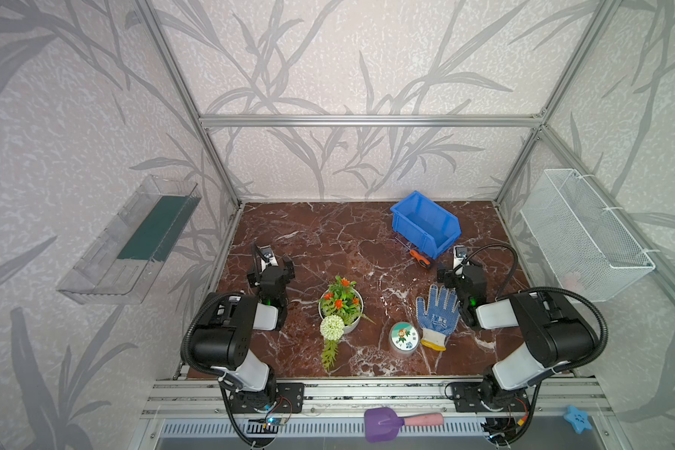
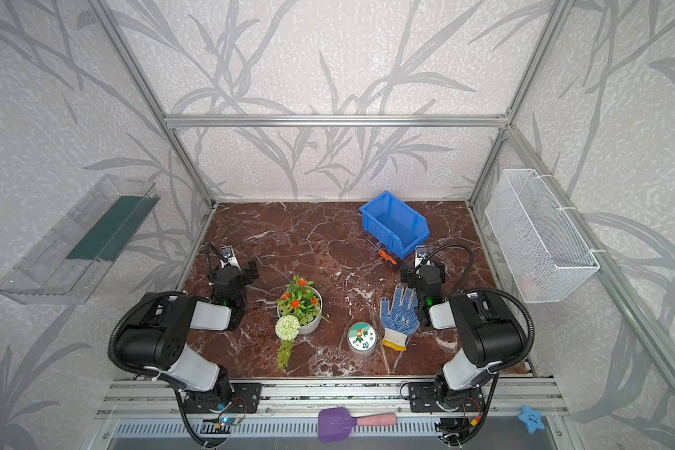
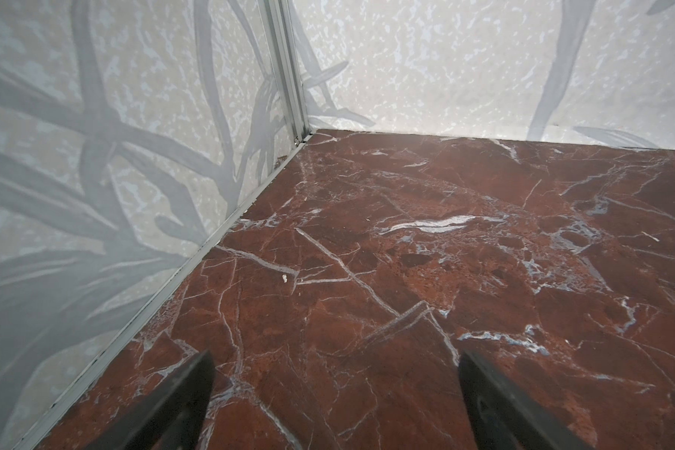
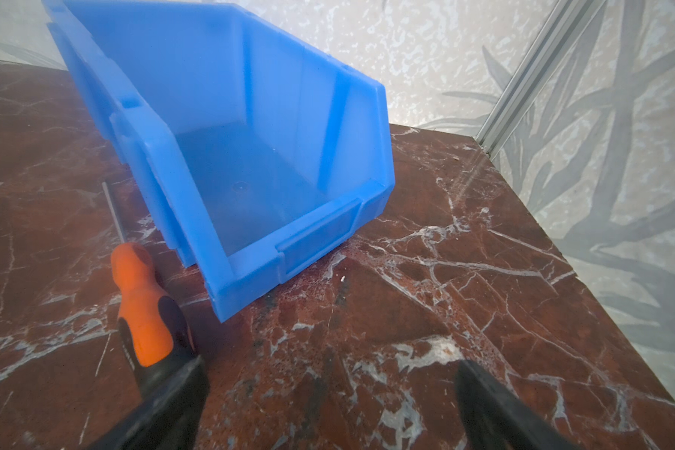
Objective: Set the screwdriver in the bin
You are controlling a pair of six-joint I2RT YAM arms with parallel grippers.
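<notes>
The screwdriver (image 1: 421,259) (image 2: 387,259) lies flat on the marble table, its orange-and-black handle (image 4: 145,307) beside the front corner of the bin. Its thin shaft runs along the bin's side. The blue bin (image 1: 408,230) (image 2: 378,230) (image 4: 273,78) stands at the back right, empty, with its low lip facing my right arm. My right gripper (image 1: 458,269) (image 2: 423,270) (image 4: 330,366) is open just in front of the bin. The handle's black end sits by one finger, outside the gap. My left gripper (image 1: 270,269) (image 2: 234,270) (image 3: 336,358) is open over bare table at the left.
A white flower pot (image 1: 352,325), a blue-dotted glove (image 1: 437,315) and a round tin (image 1: 404,339) sit near the front middle. A white wire basket (image 1: 585,233) hangs on the right wall and a clear tray (image 1: 129,241) on the left. A purple shovel (image 1: 398,422) lies on the front rail.
</notes>
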